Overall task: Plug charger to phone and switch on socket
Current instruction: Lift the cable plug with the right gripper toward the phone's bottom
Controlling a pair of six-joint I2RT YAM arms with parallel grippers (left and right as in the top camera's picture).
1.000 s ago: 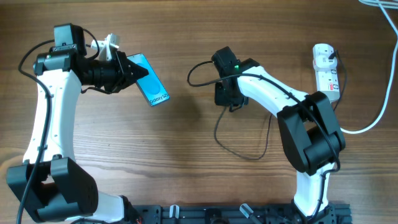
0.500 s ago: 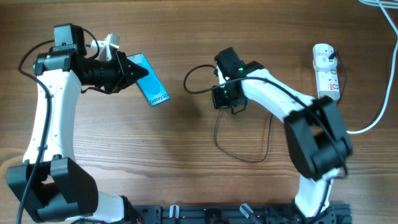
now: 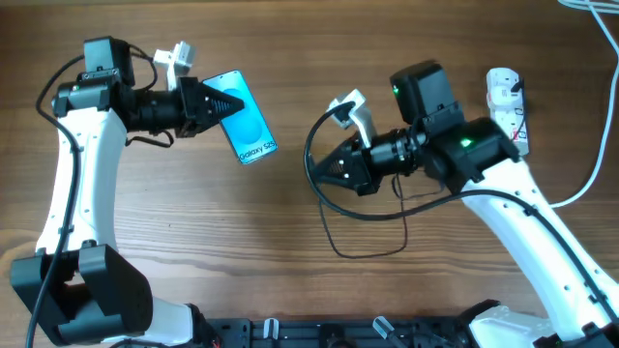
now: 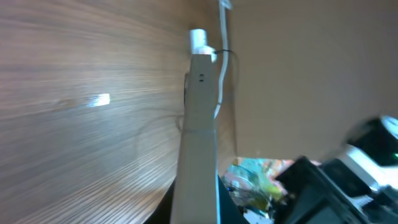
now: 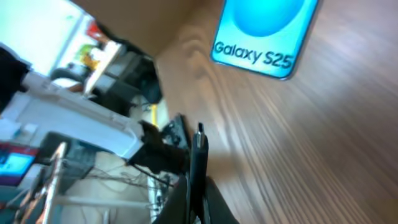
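Your right gripper (image 3: 326, 166) is clamped tight on the charger (image 5: 198, 152), pinching it just behind the small metal-tipped plug. In the right wrist view the plug stands up from between the closed fingers and points across bare wood toward the phone (image 5: 266, 34). The plug and the phone are apart, not joined.

From overhead, the charger's thin black cable trails from this gripper in loose loops over the wooden table (image 3: 193, 242), on the side nearer the robot's base.

Further out and to the left, your left gripper (image 3: 221, 106) is closed on the phone and grips it by one long side. The turquoise screen faces up. One end, the one with the black "Galaxy S25" lettering, angles toward the right gripper. In the left wrist view the phone appears edge-on as a pale slab running away from the camera.

Farthest off, by the right rear edge of the table, lies the white socket (image 3: 502, 89). It is partly hidden behind the right arm, and a black plug sits in it. Neither gripper touches it. The position of its switch cannot be made out. A thick white lead (image 3: 590, 187) curves off past the table's right edge.
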